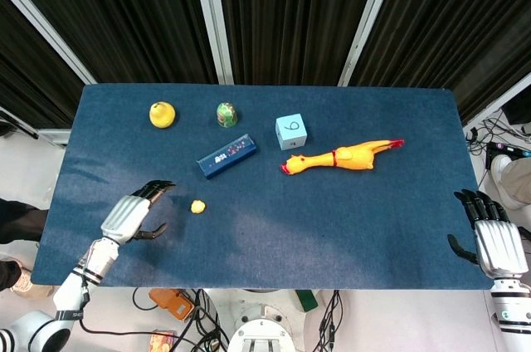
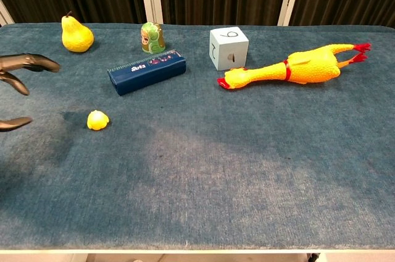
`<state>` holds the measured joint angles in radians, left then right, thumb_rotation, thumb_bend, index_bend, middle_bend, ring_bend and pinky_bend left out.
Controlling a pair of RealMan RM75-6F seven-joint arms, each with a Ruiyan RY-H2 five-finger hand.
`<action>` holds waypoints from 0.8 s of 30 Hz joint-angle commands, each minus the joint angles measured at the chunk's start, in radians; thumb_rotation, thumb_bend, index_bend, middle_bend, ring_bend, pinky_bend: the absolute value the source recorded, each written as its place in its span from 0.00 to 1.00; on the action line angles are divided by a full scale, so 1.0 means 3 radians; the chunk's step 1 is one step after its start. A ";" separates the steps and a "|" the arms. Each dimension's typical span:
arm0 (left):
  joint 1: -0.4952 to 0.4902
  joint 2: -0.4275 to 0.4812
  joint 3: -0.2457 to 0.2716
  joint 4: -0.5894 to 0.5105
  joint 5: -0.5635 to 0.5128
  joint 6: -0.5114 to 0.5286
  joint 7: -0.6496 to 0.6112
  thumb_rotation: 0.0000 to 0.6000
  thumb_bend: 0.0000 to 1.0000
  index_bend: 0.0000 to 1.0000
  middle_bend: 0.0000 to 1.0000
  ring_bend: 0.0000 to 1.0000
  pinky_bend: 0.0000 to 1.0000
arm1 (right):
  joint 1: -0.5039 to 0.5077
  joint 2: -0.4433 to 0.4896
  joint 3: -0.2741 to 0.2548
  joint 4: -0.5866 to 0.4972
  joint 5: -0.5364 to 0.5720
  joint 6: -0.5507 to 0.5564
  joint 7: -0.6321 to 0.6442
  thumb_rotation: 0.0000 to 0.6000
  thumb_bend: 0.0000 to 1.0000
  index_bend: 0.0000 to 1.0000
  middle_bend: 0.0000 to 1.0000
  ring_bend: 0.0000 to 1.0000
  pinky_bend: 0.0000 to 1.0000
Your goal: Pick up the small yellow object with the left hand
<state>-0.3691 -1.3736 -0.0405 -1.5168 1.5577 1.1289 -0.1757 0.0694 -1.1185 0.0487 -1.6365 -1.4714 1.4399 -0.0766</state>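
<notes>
From the chest view, the left hand (image 2: 15,89) is mostly lost past the left edge; only dark fingertips poke in, so its palm and wrist can't be seen there. The right hand (image 1: 496,240) doesn't reach into that view at all, and in the head view its forearm runs off the bottom corner. The white print on the dark blue rectangular box (image 2: 147,71) is too small to read fully. The pattern on the little green egg-shaped figure (image 2: 152,37) is too fine to make out. The mark on the pale blue cube (image 2: 229,48) could be a six or a nine; I can't tell which.
</notes>
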 commanded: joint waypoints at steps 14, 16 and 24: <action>-0.0356 -0.0487 -0.0106 0.0390 -0.0268 -0.0372 0.0195 1.00 0.29 0.20 0.16 0.16 0.29 | 0.0011 0.0013 0.0005 0.0006 0.0004 -0.0017 0.0032 1.00 0.42 0.20 0.18 0.16 0.20; -0.0377 -0.0514 -0.0103 0.0426 -0.0280 -0.0385 0.0198 1.00 0.29 0.21 0.15 0.16 0.29 | 0.0011 0.0015 0.0005 0.0006 0.0004 -0.0016 0.0035 1.00 0.42 0.20 0.18 0.16 0.20; -0.0405 -0.0595 -0.0073 0.0527 -0.0303 -0.0364 0.0148 1.00 0.29 0.28 0.15 0.16 0.29 | 0.0015 0.0017 0.0004 0.0004 0.0007 -0.0024 0.0036 1.00 0.42 0.20 0.18 0.16 0.20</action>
<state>-0.4897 -1.5505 -0.0630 -1.3601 1.4664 1.0183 -0.1299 0.0741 -1.1133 0.0500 -1.6355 -1.4691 1.4326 -0.0658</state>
